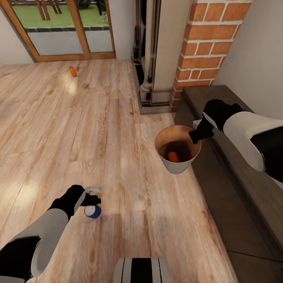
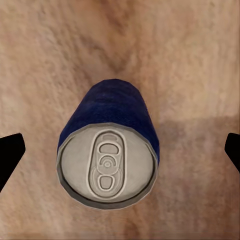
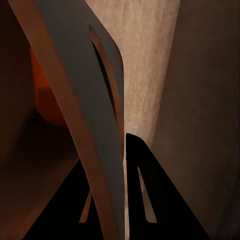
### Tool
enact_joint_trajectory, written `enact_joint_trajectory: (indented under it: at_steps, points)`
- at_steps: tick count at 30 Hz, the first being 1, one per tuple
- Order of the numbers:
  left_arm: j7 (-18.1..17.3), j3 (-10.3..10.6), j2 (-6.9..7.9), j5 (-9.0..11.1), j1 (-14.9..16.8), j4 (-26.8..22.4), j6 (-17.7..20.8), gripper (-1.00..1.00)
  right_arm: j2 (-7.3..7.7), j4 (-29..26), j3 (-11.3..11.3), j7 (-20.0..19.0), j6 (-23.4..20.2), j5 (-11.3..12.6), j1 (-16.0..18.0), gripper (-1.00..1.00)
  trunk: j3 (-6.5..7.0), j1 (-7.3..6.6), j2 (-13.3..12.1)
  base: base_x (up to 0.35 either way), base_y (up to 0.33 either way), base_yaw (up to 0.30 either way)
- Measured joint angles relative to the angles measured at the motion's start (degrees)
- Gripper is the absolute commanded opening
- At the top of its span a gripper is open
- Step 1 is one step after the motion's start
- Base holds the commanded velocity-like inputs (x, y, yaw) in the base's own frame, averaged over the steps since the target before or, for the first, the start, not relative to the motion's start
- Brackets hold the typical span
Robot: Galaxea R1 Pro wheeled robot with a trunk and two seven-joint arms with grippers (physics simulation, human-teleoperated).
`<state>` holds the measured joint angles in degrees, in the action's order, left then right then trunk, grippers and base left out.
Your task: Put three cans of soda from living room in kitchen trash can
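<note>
Left claw (image 1: 93, 197) hangs low over the wood floor (image 1: 78, 129) with its jaws spread wide; in the left wrist view the two black fingertips (image 2: 10, 150) stand well apart on either side of a soda can (image 2: 107, 150), touching neither side of it. That can stands upright on the floor, silvery top and blue band facing up. Right claw (image 1: 195, 136) is closed on the rim of the trash can (image 1: 179, 163), one finger inside the wall and one outside, as the right wrist view shows. The bin stands on the floor just beside a dark low bench (image 1: 236, 173), near the brick fireplace (image 1: 204, 47). A second can (image 1: 173, 157) lies inside the bin. A third can (image 1: 72, 71) sits far off on the floor, near the glass doors (image 1: 63, 27).
</note>
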<state>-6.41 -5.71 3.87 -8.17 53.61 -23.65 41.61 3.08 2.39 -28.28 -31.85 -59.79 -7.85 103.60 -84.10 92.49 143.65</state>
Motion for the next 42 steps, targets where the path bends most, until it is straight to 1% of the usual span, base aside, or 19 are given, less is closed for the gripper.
enact_joint_trajectory:
  at_steps: [9, 25, 33, 35, 38, 42]
  points:
    - [0.0, -0.1, 0.01, 0.2, 0.0, 0.0, 0.0, 1.0, 0.0, 0.0, -0.1, 0.0, 0.0, 0.0, 0.0, -1.0, 0.0, 0.0, 0.0, -0.016, 0.004, 0.0]
    - [-0.2, -0.3, 0.11, 0.2, 0.0, -0.1, -0.1, 1.0, -0.01, 0.0, -0.1, 0.0, 0.0, 0.0, -0.1, -1.0, -3.54, 0.42, 0.2, 0.0, 0.0, 0.0]
    - [-0.3, -0.3, 0.09, 0.2, 0.0, -0.2, -0.1, 1.0, -0.14, 0.0, -0.1, 0.0, 0.0, 0.0, 0.1, -1.0, -3.54, 0.41, 0.2, 0.0, 0.0, 0.0]
    - [-0.3, -0.3, 0.08, 0.2, 0.0, -0.2, -0.1, 1.0, -0.52, 0.1, -0.3, 0.1, 0.1, -0.1, 0.2, -1.0, -3.54, 0.41, 0.2, 0.0, 0.0, 0.0]
    - [-0.3, -0.2, 0.08, 0.2, 0.0, -0.1, -1.1, 1.0, -1.81, 0.1, -1.6, 0.0, 0.0, 0.1, 0.3, -1.0, -3.54, 0.41, 0.2, 0.0, 0.0, 0.0]
    - [-0.3, -0.2, 0.08, 0.1, 0.0, -0.1, -2.1, 1.0, -2.32, 0.1, -2.1, -0.1, -0.1, 0.4, 0.3, -1.0, -3.54, 0.41, 0.2, 0.0, 0.0, 0.0]
